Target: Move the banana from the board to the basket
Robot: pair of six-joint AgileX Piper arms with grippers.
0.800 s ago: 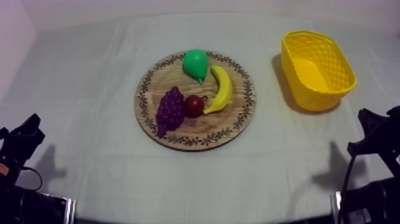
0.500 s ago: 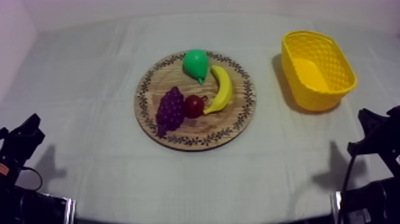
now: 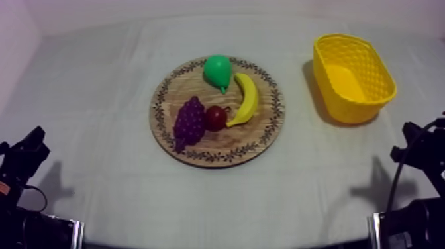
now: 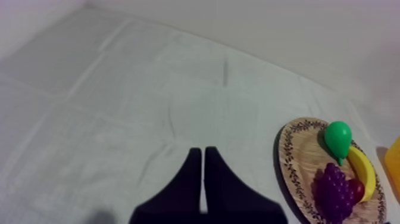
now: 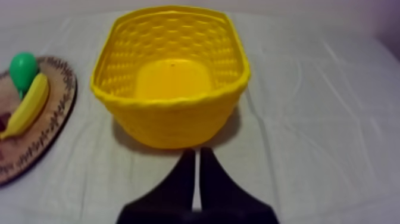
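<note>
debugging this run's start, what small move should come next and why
Probably open the right end effector, now shut on nothing, and reach toward the banana: it lies on the wooden board, and the yellow basket stands at that arm's side.

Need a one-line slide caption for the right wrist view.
Right gripper, shut on nothing, faces the empty yellow basket; banana lies on the wooden board.
</note>
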